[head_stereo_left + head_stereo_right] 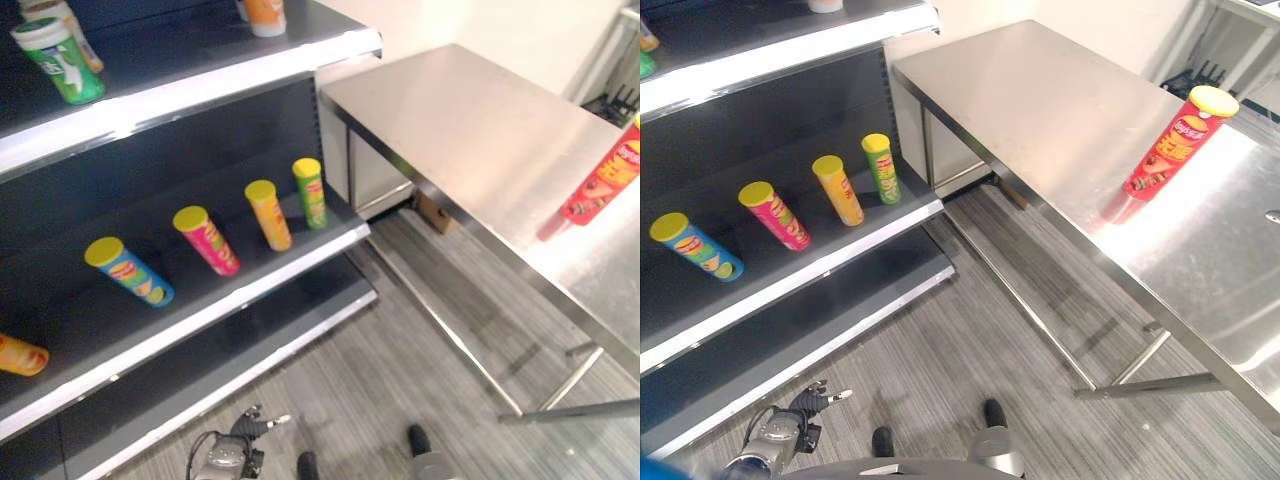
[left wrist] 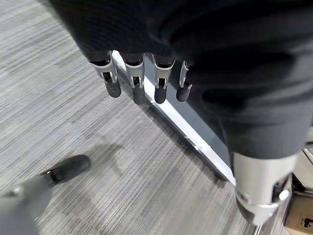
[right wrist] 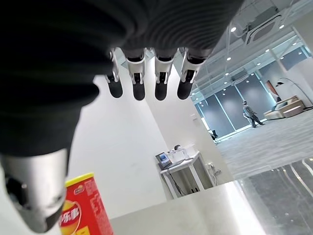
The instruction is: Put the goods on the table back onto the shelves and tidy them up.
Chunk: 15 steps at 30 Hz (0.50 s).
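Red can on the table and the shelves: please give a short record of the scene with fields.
table item: one red can standing on the steel table
middle shelf: blue can, pink can, orange can, green can, in a row
upper shelf: green-labelled bottle
left hand: open, holding nothing, over the floor
right hand: open, holding nothing
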Available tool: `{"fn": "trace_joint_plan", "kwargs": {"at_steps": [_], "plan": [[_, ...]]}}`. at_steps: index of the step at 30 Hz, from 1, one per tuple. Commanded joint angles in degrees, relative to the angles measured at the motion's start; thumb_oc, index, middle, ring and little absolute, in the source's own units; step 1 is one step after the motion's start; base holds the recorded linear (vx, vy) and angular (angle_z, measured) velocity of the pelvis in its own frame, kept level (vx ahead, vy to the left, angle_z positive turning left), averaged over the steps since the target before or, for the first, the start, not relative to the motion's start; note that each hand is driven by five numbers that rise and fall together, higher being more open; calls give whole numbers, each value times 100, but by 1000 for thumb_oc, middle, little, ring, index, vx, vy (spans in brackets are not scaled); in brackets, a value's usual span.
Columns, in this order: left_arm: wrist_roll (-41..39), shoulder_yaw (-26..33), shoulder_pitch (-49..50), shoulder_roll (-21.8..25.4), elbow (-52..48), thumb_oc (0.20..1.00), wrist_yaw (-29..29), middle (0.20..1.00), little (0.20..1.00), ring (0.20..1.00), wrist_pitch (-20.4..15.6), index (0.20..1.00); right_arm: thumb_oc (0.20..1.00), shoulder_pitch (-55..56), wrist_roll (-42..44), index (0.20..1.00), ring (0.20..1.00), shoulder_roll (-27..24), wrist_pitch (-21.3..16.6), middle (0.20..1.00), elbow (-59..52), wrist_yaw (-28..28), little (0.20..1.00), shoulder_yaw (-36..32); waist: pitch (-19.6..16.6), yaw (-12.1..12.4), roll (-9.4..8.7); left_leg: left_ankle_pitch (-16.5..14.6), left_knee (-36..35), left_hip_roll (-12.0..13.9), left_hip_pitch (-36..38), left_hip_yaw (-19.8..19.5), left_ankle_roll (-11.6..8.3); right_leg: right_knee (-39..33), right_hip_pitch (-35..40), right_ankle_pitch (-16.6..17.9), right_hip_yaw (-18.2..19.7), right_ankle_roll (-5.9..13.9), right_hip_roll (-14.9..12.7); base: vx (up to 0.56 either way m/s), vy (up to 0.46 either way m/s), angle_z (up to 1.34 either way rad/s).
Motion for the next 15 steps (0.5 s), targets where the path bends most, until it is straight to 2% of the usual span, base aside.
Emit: {"fn": "trace_joint_plan", "kwargs": {"at_steps": [1, 4, 7, 10, 12, 13, 15], "plan": [[-190, 154, -169, 330, 51, 1000, 139, 1000, 1000, 1000, -62, 1000, 1000, -540, 22, 1000, 1000, -116, -72, 1000, 110, -218, 1000, 132, -26, 250, -20, -383, 142, -338, -192, 266, 374, 1334, -97, -963, -398, -177, 857, 62, 78, -41], [-137, 171, -76, 383, 38, 1000, 128, 1000, 1000, 1000, -51, 1000, 1000, -707, 39, 1000, 1000, -58, -72, 1000, 113, -185, 1000, 313, 87, 269, 5, -440, 167, -277, -87, 327, 421, 2033, -498, -894, -482, 14, 774, 34, 33, -38], [-67, 159, -34, 421, 48, 1000, 131, 1000, 1000, 1000, -66, 1000, 1000, -717, 91, 1000, 1000, -41, -109, 1000, 86, -133, 1000, 324, 71, 281, 63, -503, 127, -212, 19, 263, 369, 1574, -586, -757, -728, -69, 503, 91, -63, -28], [-84, 143, -41, 430, 21, 1000, 146, 1000, 1000, 1000, -77, 1000, 1000, -731, 163, 1000, 1000, -91, -117, 1000, 109, -135, 1000, 307, 112, 247, 82, -580, 162, -167, 83, 112, 305, 1065, -821, -451, -659, -47, 309, 99, -94, -6], [-68, 163, -22, 468, 20, 1000, 146, 1000, 1000, 1000, -66, 1000, 1000, -611, 115, 1000, 1000, -102, -83, 1000, 74, -133, 1000, 231, 104, 189, 17, -632, 177, -172, 150, 35, 246, 794, -765, -386, -472, 34, 294, 124, -147, 34], [-70, 172, -35, 500, -25, 1000, 134, 1000, 1000, 1000, -78, 1000, 1000, -425, 65, 1000, 1000, -99, -44, 1000, -35, -79, 1000, 130, 56, 193, -99, -656, 204, -164, 213, 24, 189, 623, -616, -329, -437, -4, 284, 97, -145, 53], [-69, 158, -39, 514, -8, 1000, 135, 1000, 1000, 1000, -84, 1000, 1000, -357, 91, 1000, 1000, -89, -38, 1000, -63, -50, 1000, 69, -2, 194, -127, -644, 208, -126, 217, 17, 147, 525, -537, -306, -471, -18, 289, 87, -126, 32]]}}
